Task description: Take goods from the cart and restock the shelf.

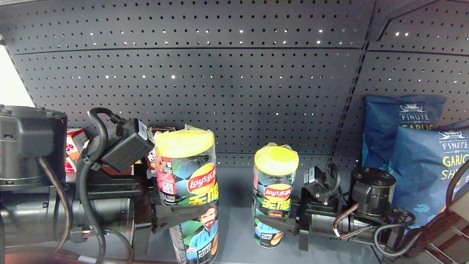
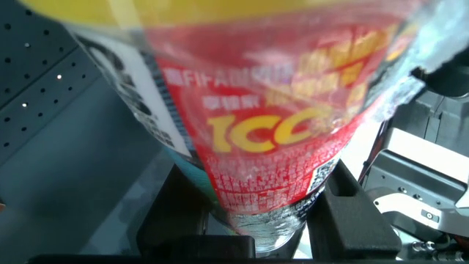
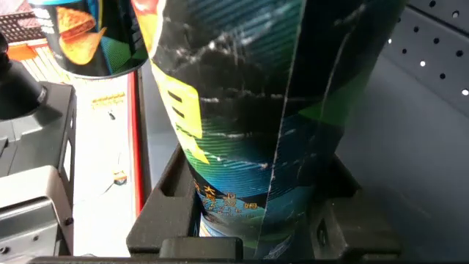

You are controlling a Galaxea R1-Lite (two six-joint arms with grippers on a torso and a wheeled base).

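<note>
Lower left of centre, the left gripper [image 1: 183,217] was clamped on an upright yellow-lidded chip can [image 1: 186,172], the right gripper [image 1: 279,222] likewise gripped a second can [image 1: 276,183] over the shelf board [image 1: 234,216], and both placements looked unfinished.

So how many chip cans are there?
2. One can is in the left gripper, the other can in the right gripper, both upright at the shelf. More may be hidden.
</note>
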